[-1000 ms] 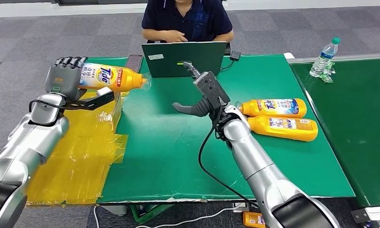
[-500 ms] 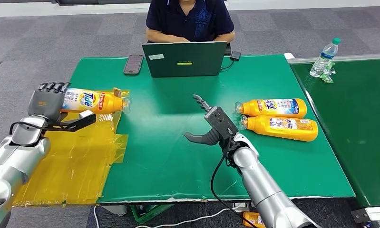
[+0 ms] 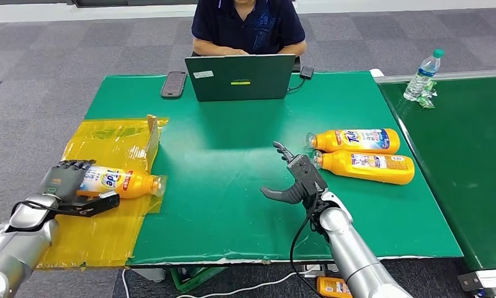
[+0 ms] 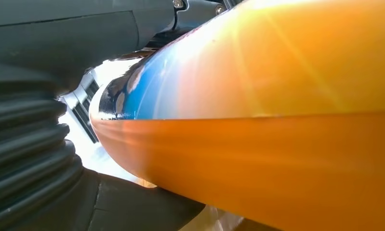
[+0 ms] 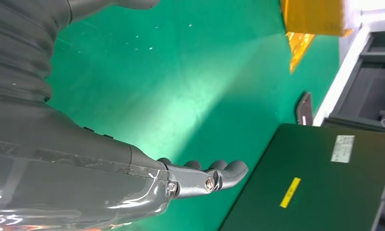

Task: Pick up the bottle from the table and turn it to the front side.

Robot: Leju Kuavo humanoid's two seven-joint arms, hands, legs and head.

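On the far left my left hand (image 3: 64, 180) is wrapped around the base end of the bottle (image 3: 122, 183), thumb underneath, fingers over the top. The bottle lies sideways, low over the yellow sheet (image 3: 102, 223), cap pointing toward the table (image 3: 220, 205) middle; I can't tell if it's touching the sheet. The label faces up and reads "Tide", or most of it (the fingers cover the first bit).

Handling guess: it looks full, so fairly heavy for its size, with rigid plastic that's glossy and probably slippery. The left wrist view shows a shiny orange curve right against the hand. I'd hold the fat body near the base like this, not the neck.

Mid-table, my right hand (image 3: 295, 180) hovers spread wide, holding nothing. Behind it there's the back of an open laptop with a small white sticker I can't read, a phone (image 3: 173, 84) beside it, and a person sitting there.

Further right, two more orange bottles (image 3: 363, 155) lie side by side; the far one shows "Tide", and the near one's print is too small to read. A water bottle (image 3: 424, 74) stands at far right.
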